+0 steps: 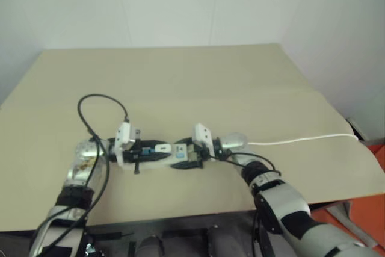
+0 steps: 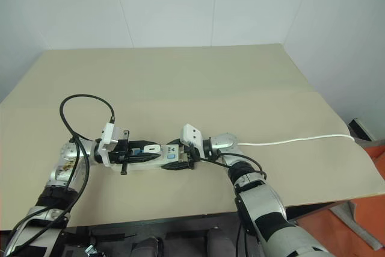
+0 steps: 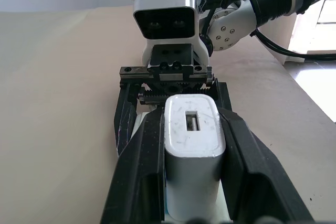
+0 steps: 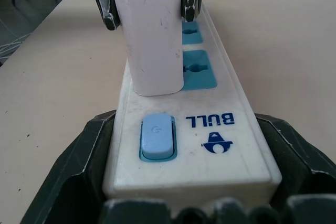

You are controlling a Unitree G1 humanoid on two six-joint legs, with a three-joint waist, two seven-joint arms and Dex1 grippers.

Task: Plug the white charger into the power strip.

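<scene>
Left gripper [image 2: 137,152]: lower left of centre in the right eye view, pointing toward frame right. Its two black fingers [image 3: 142,166] are closed on the white charger [image 3: 191,150], one finger on each side face. In the right wrist view the charger [image 4: 149,35] stands upright on the power strip [image 4: 210,135], its base resting on the strip's top face just beyond the blue switch [image 4: 156,136] and beside the nearest blue socket face [image 4: 198,70]. Whether the prongs are fully seated cannot be told.

Power strip [image 2: 157,156]: lies flat on the beige table [image 2: 180,82], lower centre of the frame, long axis running left to right between the two grippers. The charger [image 2: 150,147] sits on its upper face, near the middle.

Right gripper [image 2: 180,162]: just right of the strip's centre, pointing toward frame left. Its fingers [image 4: 79,166] are spread wide and bracket the switch end of the strip, one finger against each long edge.

White cord [image 2: 301,141]: runs from behind the right wrist across the table to the right edge of the frame.

Black cable [image 2: 78,112]: forms a loop above the left arm, in the left part of the frame.
</scene>
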